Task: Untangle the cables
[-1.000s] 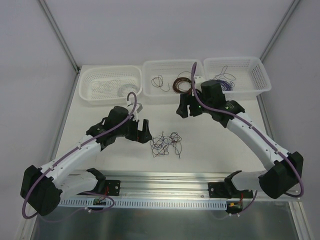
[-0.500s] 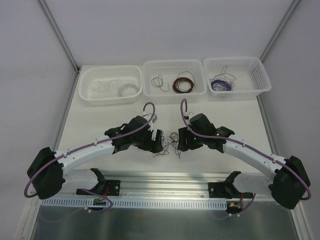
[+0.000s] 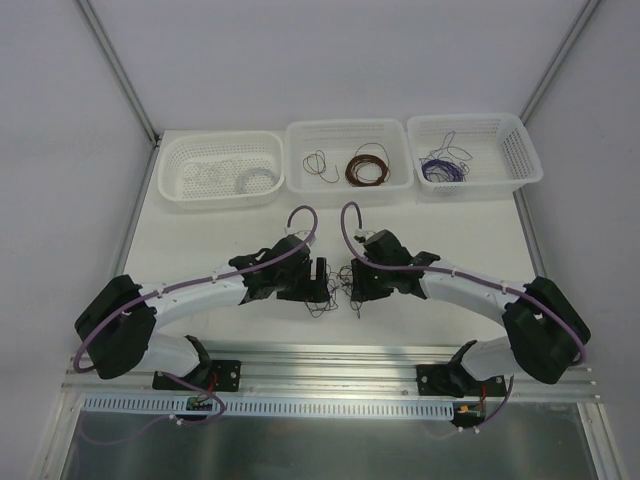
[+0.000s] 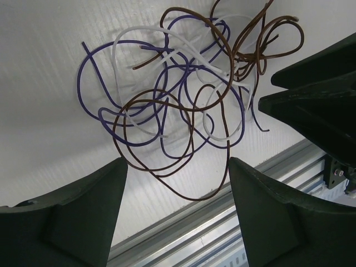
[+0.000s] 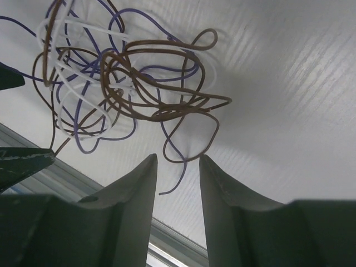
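The cables point(image 3: 338, 290) lie as a small tangle of thin purple, brown and white wires on the white table, between my two grippers. My left gripper point(image 3: 318, 280) sits at the tangle's left side, my right gripper point(image 3: 357, 283) at its right. In the left wrist view the cables point(image 4: 183, 100) lie ahead of the left gripper point(image 4: 177, 162), whose jaws stand wide with a brown loop lying between the tips, unclamped. In the right wrist view the right gripper point(image 5: 178, 158) has a narrow gap; a brown loop and a purple wire end of the cables point(image 5: 122, 83) reach into it, not pinched.
Three white baskets stand along the far edge: the left basket point(image 3: 220, 137) with a white coil point(image 3: 255, 180), the middle basket point(image 3: 345, 125) with a brown coil point(image 3: 367, 167), the right basket point(image 3: 465, 119) with purple wires point(image 3: 443, 168). An aluminium rail point(image 3: 330, 355) runs in front of the tangle, along the table's near edge.
The right arm swung down from near the baskets to the tangle's right side; the left, already just left of the tangle, moved a little down and inward. Both pairs of jaws narrowed, the right pair much more than the left.
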Action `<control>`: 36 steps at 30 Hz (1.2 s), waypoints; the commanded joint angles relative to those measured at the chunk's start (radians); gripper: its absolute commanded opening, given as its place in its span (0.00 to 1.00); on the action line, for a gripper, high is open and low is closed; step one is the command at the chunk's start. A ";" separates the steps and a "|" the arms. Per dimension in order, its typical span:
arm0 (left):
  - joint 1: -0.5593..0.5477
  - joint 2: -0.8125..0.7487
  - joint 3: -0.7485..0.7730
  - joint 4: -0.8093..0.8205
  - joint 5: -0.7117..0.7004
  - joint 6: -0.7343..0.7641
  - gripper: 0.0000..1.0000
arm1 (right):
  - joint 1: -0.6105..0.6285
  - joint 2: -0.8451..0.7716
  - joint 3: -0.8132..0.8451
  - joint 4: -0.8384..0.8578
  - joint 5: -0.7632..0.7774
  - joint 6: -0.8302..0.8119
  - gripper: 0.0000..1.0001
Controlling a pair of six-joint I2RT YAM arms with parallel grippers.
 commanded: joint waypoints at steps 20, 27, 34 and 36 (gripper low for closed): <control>-0.008 0.107 0.031 0.047 -0.069 -0.100 0.71 | 0.010 0.171 0.082 0.068 -0.084 0.006 0.24; -0.003 0.140 0.049 0.047 -0.098 -0.109 0.68 | 0.010 0.157 0.082 0.063 -0.089 0.003 0.10; 0.026 0.211 0.067 0.047 -0.092 -0.118 0.65 | 0.013 0.038 0.130 -0.073 -0.058 -0.046 0.01; 0.034 0.223 0.069 0.046 -0.086 -0.121 0.65 | 0.014 -0.010 0.165 -0.130 -0.042 -0.069 0.01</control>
